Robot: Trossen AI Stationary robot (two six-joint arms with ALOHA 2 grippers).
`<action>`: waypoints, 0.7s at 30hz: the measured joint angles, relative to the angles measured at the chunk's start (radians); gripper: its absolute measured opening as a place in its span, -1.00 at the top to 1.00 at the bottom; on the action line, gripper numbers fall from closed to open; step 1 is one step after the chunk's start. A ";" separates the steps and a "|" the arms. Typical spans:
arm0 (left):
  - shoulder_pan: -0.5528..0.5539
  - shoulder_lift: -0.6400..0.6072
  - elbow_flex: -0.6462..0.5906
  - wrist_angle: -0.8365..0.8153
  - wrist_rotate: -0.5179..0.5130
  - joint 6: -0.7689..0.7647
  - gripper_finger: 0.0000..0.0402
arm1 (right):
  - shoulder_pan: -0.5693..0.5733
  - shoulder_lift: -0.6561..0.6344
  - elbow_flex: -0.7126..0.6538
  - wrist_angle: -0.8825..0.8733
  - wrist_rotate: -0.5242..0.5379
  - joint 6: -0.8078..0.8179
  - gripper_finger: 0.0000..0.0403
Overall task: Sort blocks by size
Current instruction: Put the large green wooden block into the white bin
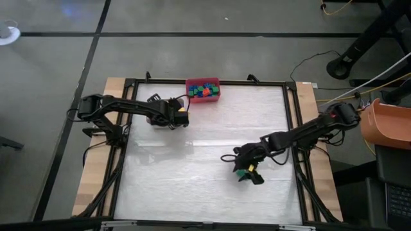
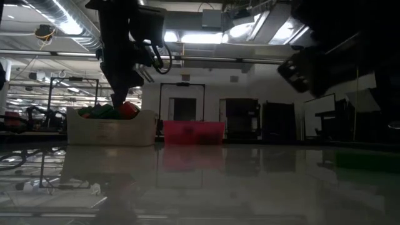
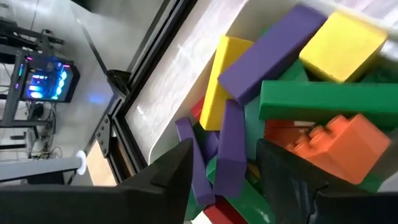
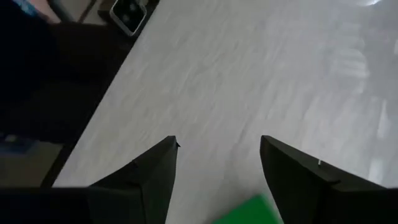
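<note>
Purple, yellow, green and orange blocks [image 3: 292, 93] lie heaped in a white bin [image 2: 112, 130], where the left gripper [image 3: 227, 171] hangs with its fingers parted around a purple bar (whether it grips, I cannot tell). The right gripper [image 4: 217, 168] hovers spread and empty over the table [image 4: 249, 74], a green block [image 4: 252, 211] just beneath. Judging so, the green one wants picking next. No writing is legible.

1. A robotics lab or industrial workshop hall.
2. Exposed ceiling ducts [image 2: 75, 31] and strip lights [image 2: 187, 37] overhead.
3. Taped concrete floor [image 1: 192, 16], trailing cables [image 1: 308, 61].
4. Glowing computer equipment [image 3: 43, 78].
</note>
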 joint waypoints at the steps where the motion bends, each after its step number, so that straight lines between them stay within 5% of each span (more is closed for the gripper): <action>1: -0.001 -0.001 0.006 0.000 0.000 -0.004 0.20 | 0.012 -0.010 0.000 -0.014 0.021 0.018 -0.14; 13: -0.049 -0.037 0.098 0.007 0.000 -0.004 0.27 | 0.189 -0.028 -0.001 -0.355 0.343 0.342 -0.14; 21: -0.101 -0.037 0.099 0.065 0.000 0.005 0.28 | 0.270 -0.024 -0.002 -0.423 0.513 0.504 -0.14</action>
